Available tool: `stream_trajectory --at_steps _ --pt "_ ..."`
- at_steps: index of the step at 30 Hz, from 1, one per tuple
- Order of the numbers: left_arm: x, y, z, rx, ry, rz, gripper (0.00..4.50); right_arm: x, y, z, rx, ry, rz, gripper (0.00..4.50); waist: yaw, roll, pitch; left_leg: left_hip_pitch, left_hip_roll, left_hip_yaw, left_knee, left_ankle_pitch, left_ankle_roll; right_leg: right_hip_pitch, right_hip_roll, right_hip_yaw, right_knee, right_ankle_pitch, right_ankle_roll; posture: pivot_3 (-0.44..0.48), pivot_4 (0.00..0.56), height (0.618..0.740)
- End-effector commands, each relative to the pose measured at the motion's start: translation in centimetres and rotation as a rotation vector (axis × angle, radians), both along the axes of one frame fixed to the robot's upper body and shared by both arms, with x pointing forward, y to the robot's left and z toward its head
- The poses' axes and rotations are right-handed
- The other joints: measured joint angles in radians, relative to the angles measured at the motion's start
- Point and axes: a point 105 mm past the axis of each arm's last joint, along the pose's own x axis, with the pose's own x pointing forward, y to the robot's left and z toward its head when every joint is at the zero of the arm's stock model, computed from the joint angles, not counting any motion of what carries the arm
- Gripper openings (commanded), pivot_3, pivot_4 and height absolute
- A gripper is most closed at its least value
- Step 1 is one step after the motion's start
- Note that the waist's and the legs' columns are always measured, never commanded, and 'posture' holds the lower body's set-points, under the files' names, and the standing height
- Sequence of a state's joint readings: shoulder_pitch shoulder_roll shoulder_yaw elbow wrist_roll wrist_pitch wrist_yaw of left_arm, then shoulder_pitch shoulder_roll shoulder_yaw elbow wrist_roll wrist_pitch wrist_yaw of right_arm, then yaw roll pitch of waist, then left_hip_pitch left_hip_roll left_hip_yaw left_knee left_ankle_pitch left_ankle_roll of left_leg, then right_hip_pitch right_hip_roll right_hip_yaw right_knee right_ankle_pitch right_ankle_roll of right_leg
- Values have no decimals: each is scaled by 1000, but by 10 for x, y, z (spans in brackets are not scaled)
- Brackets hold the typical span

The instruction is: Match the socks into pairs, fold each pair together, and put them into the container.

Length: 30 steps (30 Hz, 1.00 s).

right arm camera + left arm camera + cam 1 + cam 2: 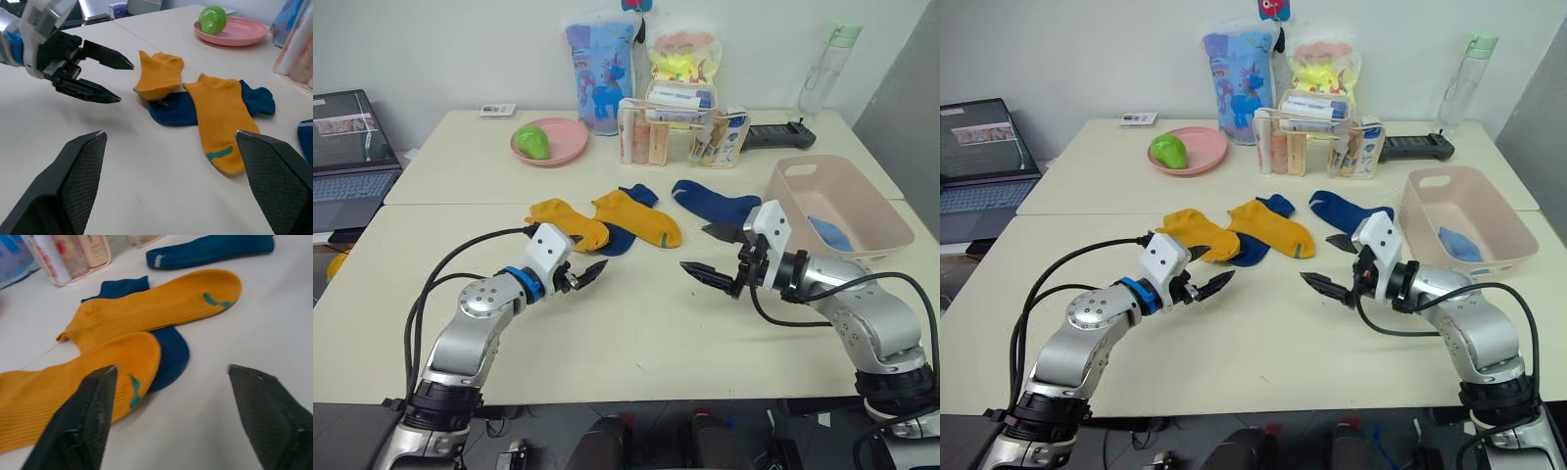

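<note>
Two mustard yellow socks [570, 221] [639, 215] lie mid-table, and we hover over them with both grippers spread and empty: the left gripper [586, 273] just beside the nearer yellow sock, the right gripper [713, 253] a little way off, between the socks and the pale pink tub [884, 220].

Here's the trap: a navy sock [623, 238] sits under both yellows, poking out at each end. Pinch too deep on that soft ribbed knit and we could well drag the navy one along, spoiling the pair. The second navy sock [716, 205] lies apart, toward the tub, near our right fingers, so a careless sweep could shove it.

The light blue fabric [829, 234] already rests in the tub, which is smooth plastic with rounded corners and a slot handle. The yellows are limp and flat, with teal marks at the toes; we expect them to flop and slide on the slick table rather than fold cleanly.
</note>
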State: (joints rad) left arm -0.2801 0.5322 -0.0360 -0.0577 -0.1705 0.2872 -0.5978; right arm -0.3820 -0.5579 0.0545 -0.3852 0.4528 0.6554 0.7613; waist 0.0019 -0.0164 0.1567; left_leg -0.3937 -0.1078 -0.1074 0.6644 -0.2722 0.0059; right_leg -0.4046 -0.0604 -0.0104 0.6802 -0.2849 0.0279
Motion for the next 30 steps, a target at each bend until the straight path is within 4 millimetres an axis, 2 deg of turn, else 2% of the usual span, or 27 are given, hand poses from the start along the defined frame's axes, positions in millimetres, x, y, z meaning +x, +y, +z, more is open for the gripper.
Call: stream_trajectory --at_steps 1,3,7,12,17,18,25,29,30 --pt "15 1 1 57 -62 40 4454 -6 11 13 11 -49 57 4500 -1 0 0 0 0 0 0 0 0 0 0 0 0 0 0 0 150 740" --pt "22 1 -5 71 -61 53 4454 -8 14 14 9 -54 72 4500 -1 0 0 0 0 0 0 0 0 0 0 0 0 0 0 0 150 740" --pt "28 1 -3 47 -92 67 3549 -9 15 14 8 -56 73 4500 -2 0 0 0 0 0 0 0 0 0 0 0 0 0 0 0 150 740" --pt "27 -1 -3 47 -99 45 1771 -11 12 10 3 -50 61 4500 -2 0 0 0 0 0 0 0 0 -1 0 0 0 0 0 0 150 740" --pt "28 -1 -2 38 -99 38 192 -9 8 9 -10 -54 49 4500 -2 0 0 0 0 0 0 0 0 -1 0 0 0 0 0 0 150 740" --pt "28 -1 -1 36 -100 37 38 -8 6 9 -12 -56 45 4500 -2 0 0 0 0 0 0 0 0 -1 0 0 1 0 0 0 150 740" --pt "25 -4 2 13 -81 12 38 -7 6 11 -11 -62 44 4500 -3 0 0 0 0 0 0 0 0 -1 0 0 1 0 0 0 150 740" --pt "8 -22 10 -65 -32 -100 38 -8 8 11 -2 -60 46 4500 -4 0 0 0 0 0 0 0 0 -1 0 0 0 0 0 0 150 740" --pt "-4 -33 16 -106 -4 -176 38 -8 8 12 -1 -59 45 4500 -4 0 0 0 0 0 0 0 0 -1 0 0 0 0 0 0 150 740"
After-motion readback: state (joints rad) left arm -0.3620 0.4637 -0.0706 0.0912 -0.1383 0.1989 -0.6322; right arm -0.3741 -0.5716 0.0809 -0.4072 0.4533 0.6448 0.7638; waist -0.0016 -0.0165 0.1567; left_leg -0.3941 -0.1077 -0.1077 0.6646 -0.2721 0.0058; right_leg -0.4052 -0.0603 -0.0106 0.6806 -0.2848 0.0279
